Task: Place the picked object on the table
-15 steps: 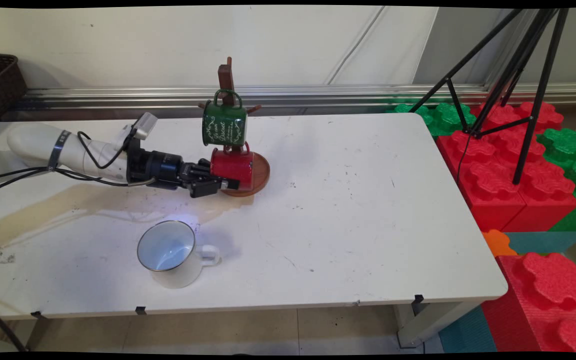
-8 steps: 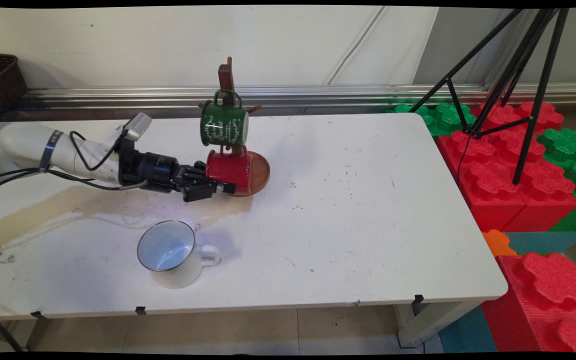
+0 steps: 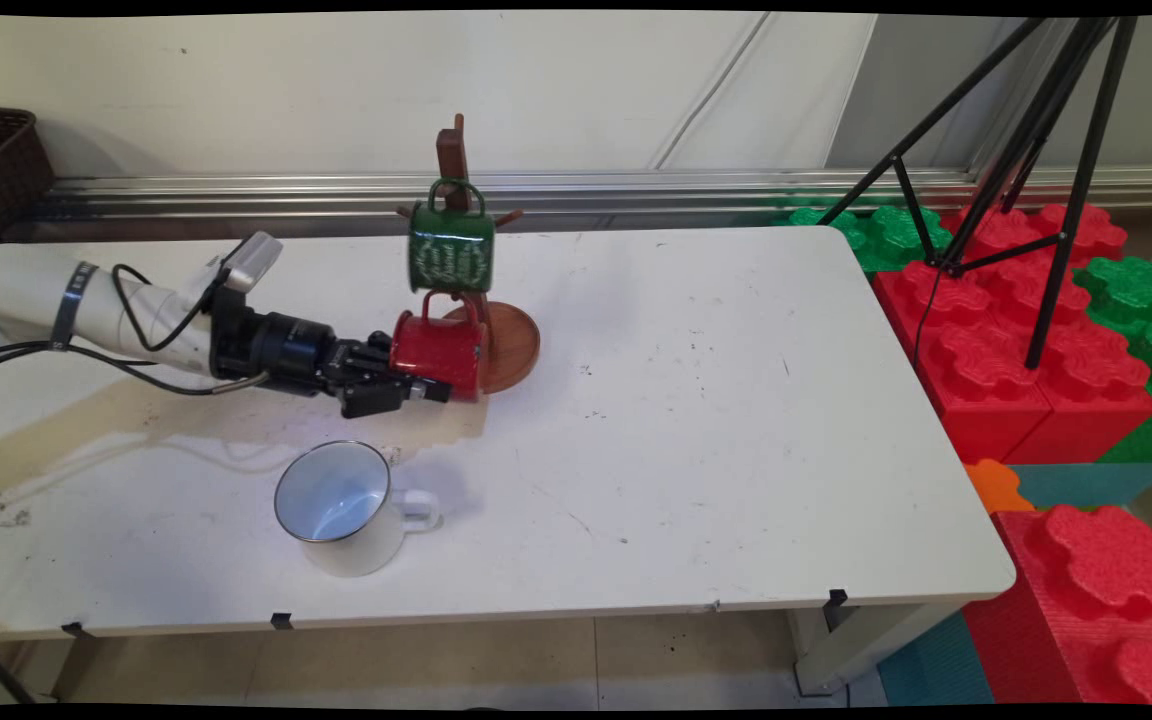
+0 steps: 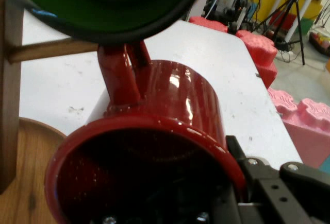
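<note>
Hand view shows the gripper (image 4: 227, 203) clamped on the rim of the red mug (image 4: 154, 131), one finger (image 4: 268, 183) outside the wall and the other seemingly inside the mouth. The mug lies sideways just off the table, its handle (image 4: 121, 77) upward beside a peg of the wooden mug tree (image 3: 456, 160). It looks like enamelled metal: light, stiff and glossy, so probably slippery; the rim seems the surest hold. A green mug (image 3: 451, 245) hangs just above. Nearer the camera, a white mug (image 3: 336, 505) stands on the table (image 3: 716, 450).

end effector (image 3: 414, 372) | pulled red mug (image 3: 439, 348) left | off stand base (image 3: 508, 345)
</note>
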`<state>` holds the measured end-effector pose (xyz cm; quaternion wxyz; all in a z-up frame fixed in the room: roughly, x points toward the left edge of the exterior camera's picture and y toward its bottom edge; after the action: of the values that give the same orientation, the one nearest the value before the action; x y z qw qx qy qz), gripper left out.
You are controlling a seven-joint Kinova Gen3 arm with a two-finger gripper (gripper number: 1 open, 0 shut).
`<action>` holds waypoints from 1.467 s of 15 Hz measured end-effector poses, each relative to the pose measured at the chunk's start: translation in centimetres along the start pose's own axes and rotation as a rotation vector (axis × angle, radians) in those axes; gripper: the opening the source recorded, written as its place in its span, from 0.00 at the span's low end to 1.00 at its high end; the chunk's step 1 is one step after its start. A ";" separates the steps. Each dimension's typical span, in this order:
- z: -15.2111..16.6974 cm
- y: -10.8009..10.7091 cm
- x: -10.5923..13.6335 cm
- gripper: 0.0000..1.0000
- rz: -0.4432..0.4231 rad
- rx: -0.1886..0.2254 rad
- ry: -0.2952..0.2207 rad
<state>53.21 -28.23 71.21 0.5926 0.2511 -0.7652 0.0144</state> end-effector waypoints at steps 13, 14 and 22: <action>-5.9 0.0 -1.3 0.00 0.082 0.067 -0.130; -6.4 0.1 -1.3 0.00 0.092 0.070 -0.139; -10.1 0.8 -0.4 0.00 0.160 0.105 -0.200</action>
<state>62.04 -24.10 74.06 0.4964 0.2202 -0.8362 0.0769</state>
